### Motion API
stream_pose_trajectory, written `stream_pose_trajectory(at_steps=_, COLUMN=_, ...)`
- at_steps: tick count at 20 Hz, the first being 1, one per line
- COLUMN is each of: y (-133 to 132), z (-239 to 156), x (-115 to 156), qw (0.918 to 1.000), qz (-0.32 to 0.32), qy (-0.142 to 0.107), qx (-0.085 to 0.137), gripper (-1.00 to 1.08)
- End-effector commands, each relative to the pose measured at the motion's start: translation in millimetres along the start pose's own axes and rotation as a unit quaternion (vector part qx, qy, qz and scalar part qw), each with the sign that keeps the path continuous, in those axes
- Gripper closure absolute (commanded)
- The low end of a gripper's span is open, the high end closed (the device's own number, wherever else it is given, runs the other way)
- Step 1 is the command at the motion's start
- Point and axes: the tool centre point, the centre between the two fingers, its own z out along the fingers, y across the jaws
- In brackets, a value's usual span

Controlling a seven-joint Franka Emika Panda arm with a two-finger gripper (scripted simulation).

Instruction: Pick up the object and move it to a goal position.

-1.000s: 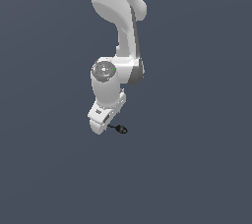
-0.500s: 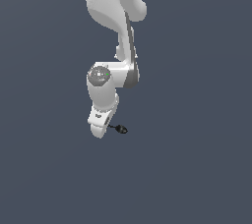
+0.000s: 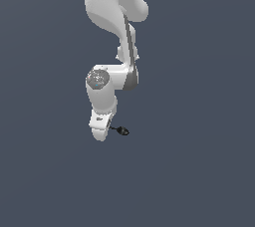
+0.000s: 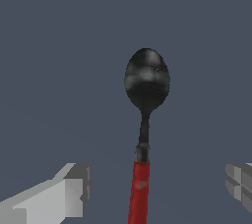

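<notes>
The object is a tiny spoon-like tool. In the wrist view its black rounded head (image 4: 146,79) joins a dark shaft and a red handle (image 4: 140,193) that runs between my two fingers. My gripper (image 4: 157,188) is open, one grey fingertip (image 4: 69,193) on each side of the handle, neither touching it. In the exterior view only the tool's black head (image 3: 123,131) sticks out beside my white hand (image 3: 101,124), which hangs low over the flat grey surface and hides the handle and the fingers.
The plain dark grey floor (image 3: 199,161) spreads all around. The arm's white links (image 3: 107,7) rise above the hand in the exterior view.
The arm has folded lower and shifted slightly toward the exterior view's left, bringing the hand down over the tool. The tool has not moved.
</notes>
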Motion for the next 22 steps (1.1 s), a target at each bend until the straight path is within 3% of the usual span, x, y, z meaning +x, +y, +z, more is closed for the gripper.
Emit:
stream_pose_trajectory(at_steps=1, y=0, z=1, x=0, qw=1.0000, qz=-0.005, qy=0.000, qx=0.000, gripper=-0.92)
stream_pose_trajectory(at_steps=20, y=0, z=51, x=0, qw=1.0000, qz=-0.006, qy=0.000, qx=0.000, gripper=-0.92)
stream_pose_trajectory(at_steps=21, y=0, z=51, x=0, qw=1.0000, qz=-0.006, qy=0.000, qx=0.000, gripper=1.08)
stream_pose_trajectory(at_steps=22, y=0, z=51, x=0, qw=1.0000, qz=-0.006, qy=0.000, qx=0.000, gripper=1.08)
